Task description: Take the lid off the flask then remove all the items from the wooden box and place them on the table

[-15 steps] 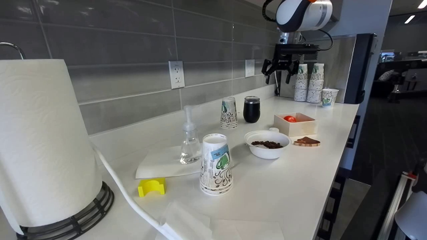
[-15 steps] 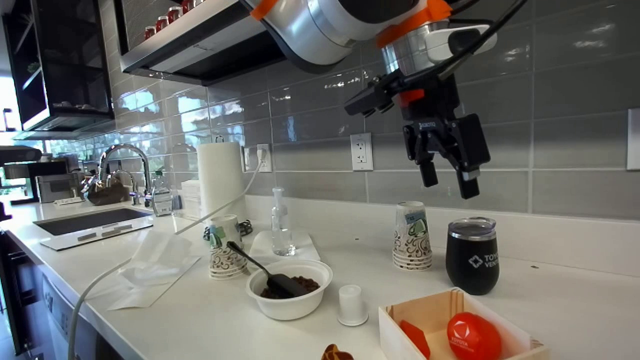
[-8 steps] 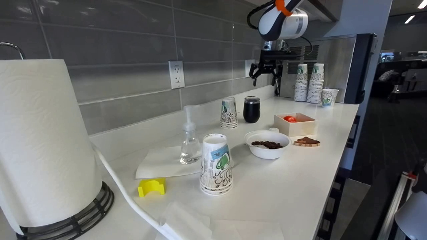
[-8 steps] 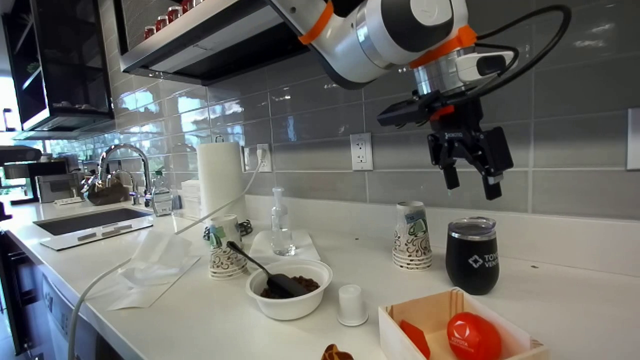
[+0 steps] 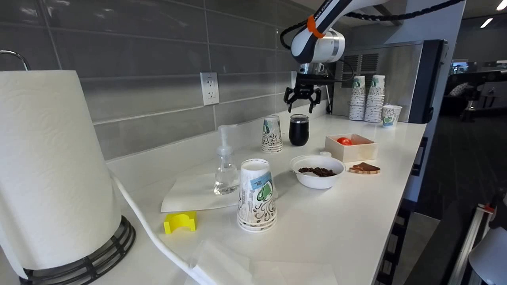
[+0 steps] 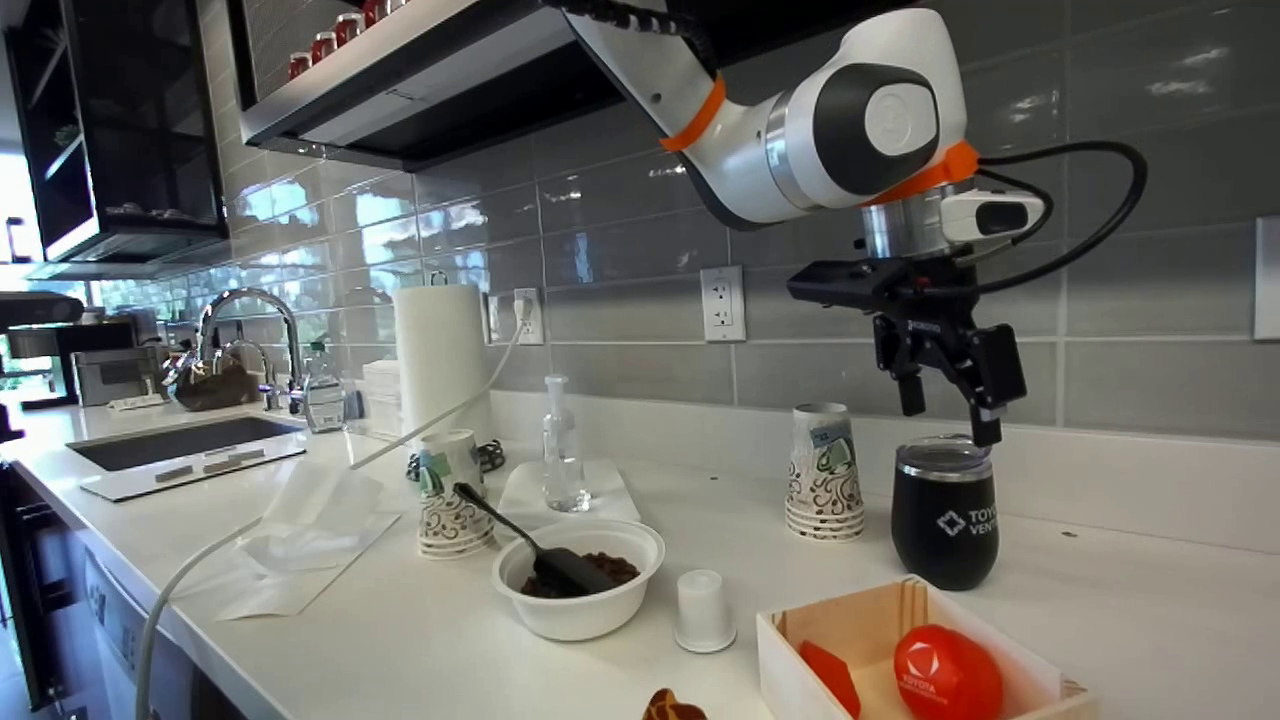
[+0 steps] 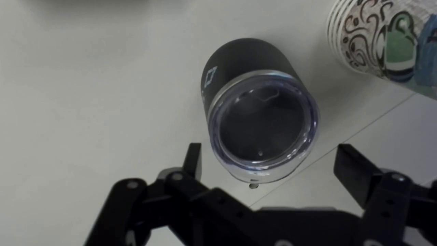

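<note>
The black flask [image 5: 299,133] stands upright on the white table [image 5: 348,225], also in an exterior view [image 6: 943,535] and the wrist view [image 7: 244,56]. Its clear lid [image 6: 943,458] is on top, and the wrist view shows its round rim [image 7: 261,163]. My gripper [image 5: 301,109] is open and empty just above the flask, pointing down [image 6: 949,420]. In the wrist view its fingers [image 7: 268,162] are spread wider than the lid, with the lid slightly ahead of them. The pale wooden box [image 6: 782,665] holds a red ball [image 6: 947,672] and a flat red piece [image 6: 832,678].
A paper cup stack [image 6: 826,480] stands beside the flask, near the tiled wall [image 6: 1150,300]. A white bowl [image 6: 575,625] with brown bits and a black spoon, a small white cup [image 6: 704,610] and a brown flat piece [image 5: 364,169] lie near the box.
The gripper has moved down and sideways to a place just above the flask. It stays open. The flask, lid, box and items have not moved.
</note>
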